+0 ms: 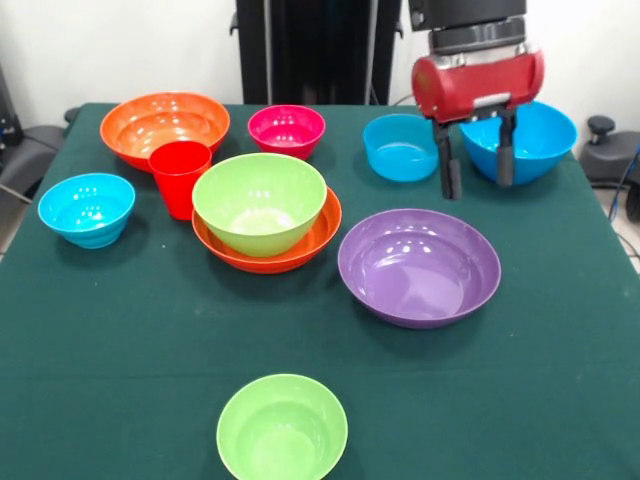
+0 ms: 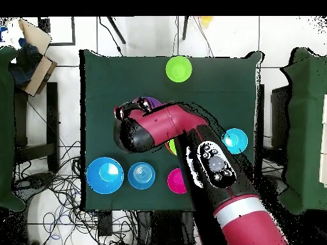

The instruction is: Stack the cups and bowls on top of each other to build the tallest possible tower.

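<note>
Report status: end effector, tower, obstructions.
End effector open, empty, hanging in front of the big blue bowl. Tower is just green bowl nested in orange. Purple bowl sits loose beside the tower; nothing blocking.

The worktop (image 1: pixel 120 330) is covered by a dark green cloth. A plain white wall (image 1: pixel 120 50) is seen behind it. From overhead, a pale tiled floor (image 2: pixel 281 44) is shown, strewn with black cables (image 2: pixel 57 191), and a cardboard box (image 2: pixel 35 48) is seen at one corner.

red arm (image 2: pixel 191 137) reaches down, its jaws spread and empty.
</note>
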Robot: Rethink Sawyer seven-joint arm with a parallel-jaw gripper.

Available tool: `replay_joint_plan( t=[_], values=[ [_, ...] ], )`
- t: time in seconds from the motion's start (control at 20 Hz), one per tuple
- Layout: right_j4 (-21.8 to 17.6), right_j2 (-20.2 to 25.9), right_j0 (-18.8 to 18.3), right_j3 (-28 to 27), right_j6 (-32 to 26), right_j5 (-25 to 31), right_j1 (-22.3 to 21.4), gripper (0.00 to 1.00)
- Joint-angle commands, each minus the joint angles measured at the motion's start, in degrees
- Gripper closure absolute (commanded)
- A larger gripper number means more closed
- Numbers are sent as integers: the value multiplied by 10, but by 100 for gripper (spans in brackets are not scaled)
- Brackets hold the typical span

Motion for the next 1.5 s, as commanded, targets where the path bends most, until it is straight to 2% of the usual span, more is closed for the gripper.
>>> replay_joint_plan(
  t=[0.05, 0.3, 0.5, 0.75, 1.05, 1.2, 1.35, 1.4, 1.5],
  values=[
    [-23, -46, 12, -14, 46, -15, 33, 0],
    [-29, -92, 68, -60, 68, -9, 55, 0],
    [-13, -100, 83, -83, 60, 5, 59, 0],
    [-8, -107, 85, -72, 54, -7, 55, 0],
    [-1, -99, 86, -103, 40, 3, 73, 0],
    [16, -102, 82, -107, 51, 12, 75, 0],
    [42, -71, 55, -92, 11, 58, 71, 0],
    [53, -66, 49, -73, -2, 84, 55, 0],
    [57, -60, 44, -49, -10, 81, 49, 0]
  ],
)
